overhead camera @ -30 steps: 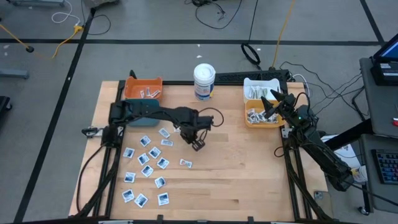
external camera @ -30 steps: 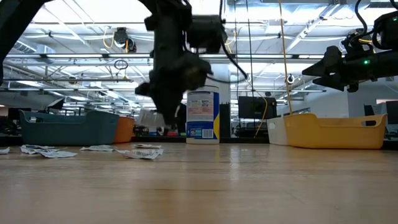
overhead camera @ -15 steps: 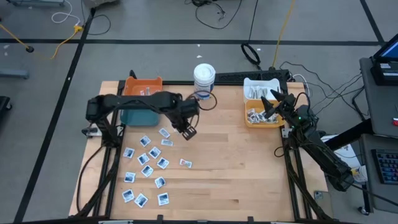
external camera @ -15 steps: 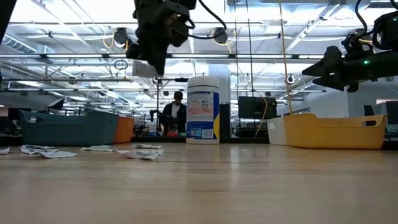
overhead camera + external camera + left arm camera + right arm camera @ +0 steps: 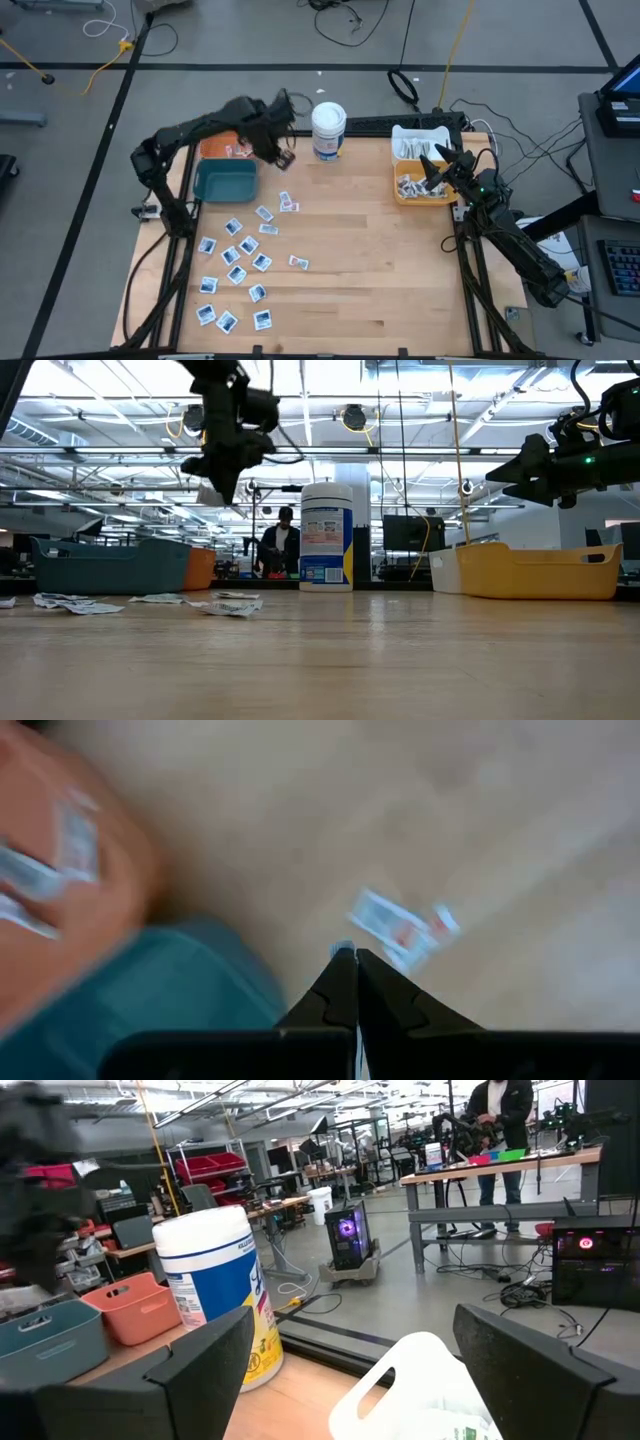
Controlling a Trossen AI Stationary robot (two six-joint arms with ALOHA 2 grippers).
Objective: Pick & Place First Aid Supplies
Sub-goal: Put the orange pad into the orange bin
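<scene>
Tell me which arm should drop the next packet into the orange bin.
Left. The left gripper is shut and raised beside the orange bin, apparently pinching a small packet. The right gripper hangs open over the yellow bin across the table.

a big open robotics lab or workshop: bare ceiling trusses (image 5: pixel 420 405) with strip lights, workbenches (image 5: pixel 500 1175) with gear behind the tub (image 5: pixel 215 1295), red parts bins (image 5: pixel 210 1170), a person (image 5: pixel 500 1110) at one bench.

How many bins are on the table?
4. Orange bin at the back left, teal bin just in front of it, white bin at the back right, yellow bin in front of that.
</scene>
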